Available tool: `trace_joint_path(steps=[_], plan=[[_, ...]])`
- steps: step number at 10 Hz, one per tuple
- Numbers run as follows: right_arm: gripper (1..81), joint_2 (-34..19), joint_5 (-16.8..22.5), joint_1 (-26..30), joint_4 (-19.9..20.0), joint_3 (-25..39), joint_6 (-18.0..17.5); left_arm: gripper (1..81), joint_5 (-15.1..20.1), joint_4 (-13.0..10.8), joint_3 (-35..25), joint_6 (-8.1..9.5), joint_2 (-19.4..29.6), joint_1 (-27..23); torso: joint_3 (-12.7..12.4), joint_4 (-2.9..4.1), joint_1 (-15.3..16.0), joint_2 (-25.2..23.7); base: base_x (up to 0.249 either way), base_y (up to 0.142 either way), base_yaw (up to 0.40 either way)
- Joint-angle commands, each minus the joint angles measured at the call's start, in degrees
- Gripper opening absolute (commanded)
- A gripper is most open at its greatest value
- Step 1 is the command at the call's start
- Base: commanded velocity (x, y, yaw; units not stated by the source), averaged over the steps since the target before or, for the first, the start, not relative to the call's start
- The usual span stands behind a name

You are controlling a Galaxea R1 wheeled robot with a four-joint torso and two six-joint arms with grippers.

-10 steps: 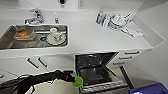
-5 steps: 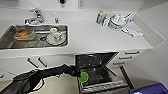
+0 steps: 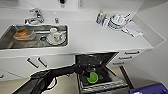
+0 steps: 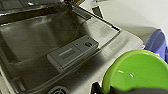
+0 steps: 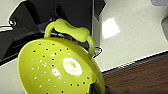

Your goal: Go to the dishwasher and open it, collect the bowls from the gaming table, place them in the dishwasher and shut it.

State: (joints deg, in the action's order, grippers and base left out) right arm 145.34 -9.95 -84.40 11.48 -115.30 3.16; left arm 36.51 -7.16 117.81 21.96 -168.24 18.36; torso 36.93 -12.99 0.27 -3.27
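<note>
Bowl (image 3: 92,77), lime, pinched by our left gripper (image 3: 86,74) over open dishwasher (image 3: 100,72); we judged lowering it slowly into the rack best.

I see a white counter (image 3: 100,35) running across the far side, with a steel sink (image 3: 7,41) sunk into its left part and a chrome tap (image 3: 36,15) behind it. White cabinet doors (image 3: 35,63) with bar handles sit below. Dishes are stacked (image 3: 117,21) far right. The floor (image 3: 67,85) near me is pale beige.
</note>
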Motion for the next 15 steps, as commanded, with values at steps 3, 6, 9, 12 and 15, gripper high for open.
trace_joint_path(steps=[3, 6, 9, 12, 15], plan=[[1.0, -2.2, 4.7, -1.1, -0.1, 0.3, -0.1, 1.0, 2.8, -0.1, 4.7, 0.11, -7.6, -7.3, 0.0, 0.00, 0.0, 0.0, 0.000, 0.000, 0.000], [1.0, -2.4, 4.7, -1.4, -0.3, 0.6, -0.2, 1.0, 2.1, -0.1, 10.9, -0.33, -6.9, -7.9, 0.0, 0.00, 0.0, 0.0, 0.000, 0.000, 0.000], [1.0, -2.4, 4.6, -1.2, -0.2, 0.9, -0.1, 1.0, 2.0, -2.3, 13.9, -0.69, -5.2, -9.3, 0.0, 0.00, 0.0, 0.0, 0.000, 0.000, 0.000], [1.0, -2.1, 4.7, -0.9, -0.2, 0.8, -0.1, 1.0, 1.7, -4.1, 14.3, -0.60, -6.8, -9.4, 0.0, 0.00, 0.0, 0.0, 0.000, 0.000, 0.000], [1.0, -2.0, 4.7, -0.9, -0.2, 0.6, -0.1, 1.0, 1.0, -4.4, 16.6, -0.60, -11.0, -9.4, 0.0, 0.00, 0.0, 0.0, 0.000, 0.000, 0.000]])
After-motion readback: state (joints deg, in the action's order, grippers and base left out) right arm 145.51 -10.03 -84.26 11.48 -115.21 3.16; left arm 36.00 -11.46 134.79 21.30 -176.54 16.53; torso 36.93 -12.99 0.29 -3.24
